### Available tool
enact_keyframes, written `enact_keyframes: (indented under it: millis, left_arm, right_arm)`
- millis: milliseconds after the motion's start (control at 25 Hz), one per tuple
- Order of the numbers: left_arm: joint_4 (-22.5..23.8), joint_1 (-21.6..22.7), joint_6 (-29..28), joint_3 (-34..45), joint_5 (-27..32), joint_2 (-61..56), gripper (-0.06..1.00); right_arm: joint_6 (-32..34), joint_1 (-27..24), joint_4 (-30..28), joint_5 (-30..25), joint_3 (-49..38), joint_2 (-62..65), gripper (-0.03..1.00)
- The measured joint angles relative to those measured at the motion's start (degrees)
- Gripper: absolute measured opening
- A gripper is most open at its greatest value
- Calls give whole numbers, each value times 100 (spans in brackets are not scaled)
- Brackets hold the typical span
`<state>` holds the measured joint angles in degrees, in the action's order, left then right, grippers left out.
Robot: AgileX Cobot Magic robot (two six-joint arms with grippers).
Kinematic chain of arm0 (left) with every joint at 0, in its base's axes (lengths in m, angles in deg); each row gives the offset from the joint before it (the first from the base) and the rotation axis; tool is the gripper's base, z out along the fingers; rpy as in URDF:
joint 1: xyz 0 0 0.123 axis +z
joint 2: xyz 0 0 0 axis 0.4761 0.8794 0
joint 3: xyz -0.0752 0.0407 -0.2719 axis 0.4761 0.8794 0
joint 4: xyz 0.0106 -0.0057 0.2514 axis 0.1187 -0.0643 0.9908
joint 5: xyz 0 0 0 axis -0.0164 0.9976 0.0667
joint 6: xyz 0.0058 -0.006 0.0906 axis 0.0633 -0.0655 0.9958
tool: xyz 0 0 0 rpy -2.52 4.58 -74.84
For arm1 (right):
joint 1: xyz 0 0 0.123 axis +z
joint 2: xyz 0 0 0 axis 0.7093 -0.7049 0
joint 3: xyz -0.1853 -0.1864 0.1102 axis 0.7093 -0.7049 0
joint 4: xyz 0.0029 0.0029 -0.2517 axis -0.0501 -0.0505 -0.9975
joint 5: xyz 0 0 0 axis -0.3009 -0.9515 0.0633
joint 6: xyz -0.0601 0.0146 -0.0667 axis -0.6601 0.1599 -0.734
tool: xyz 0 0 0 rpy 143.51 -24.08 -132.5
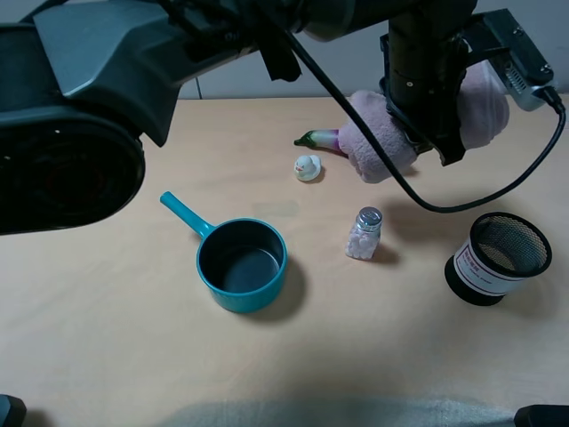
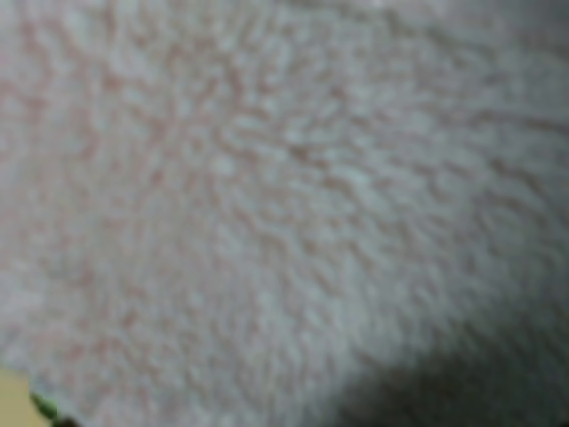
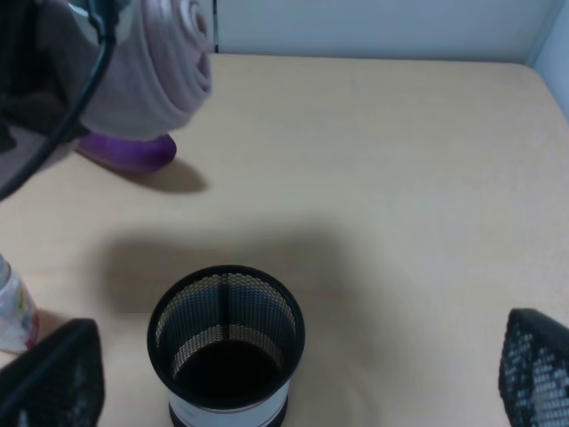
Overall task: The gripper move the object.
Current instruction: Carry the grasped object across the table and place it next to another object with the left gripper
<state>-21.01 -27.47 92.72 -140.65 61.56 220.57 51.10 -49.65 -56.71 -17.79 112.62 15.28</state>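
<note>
The pink towel bundle [image 1: 378, 138] hangs above the far right part of the table, both fluffy ends sticking out from under the black wrist. My left gripper [image 1: 428, 124] reaches across from the left and is shut on its middle. The towel's pink fleece [image 2: 267, 196] fills the left wrist view, so the fingers are hidden there. It also shows in the right wrist view [image 3: 151, 71], above the purple eggplant [image 3: 124, 149]. My right gripper [image 3: 293, 365] is open and empty, with fingertips [image 3: 53, 374] wide apart over a black mesh cup [image 3: 227, 342].
A teal saucepan [image 1: 240, 262] stands left of centre, handle pointing to the back left. A salt shaker [image 1: 364, 233], a small white duck toy [image 1: 308, 166] and the eggplant [image 1: 322, 138] sit mid-table. The mesh cup [image 1: 498, 258] stands at the right. A black cable [image 1: 498, 191] loops above the table.
</note>
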Motion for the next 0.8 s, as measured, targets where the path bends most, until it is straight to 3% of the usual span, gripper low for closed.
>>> enact_keyframes:
  millis: [800]
  left_arm:
    - [39, 147, -172, 0, 148, 327, 50]
  right_arm:
    - [0, 0, 0, 6, 0, 0, 67]
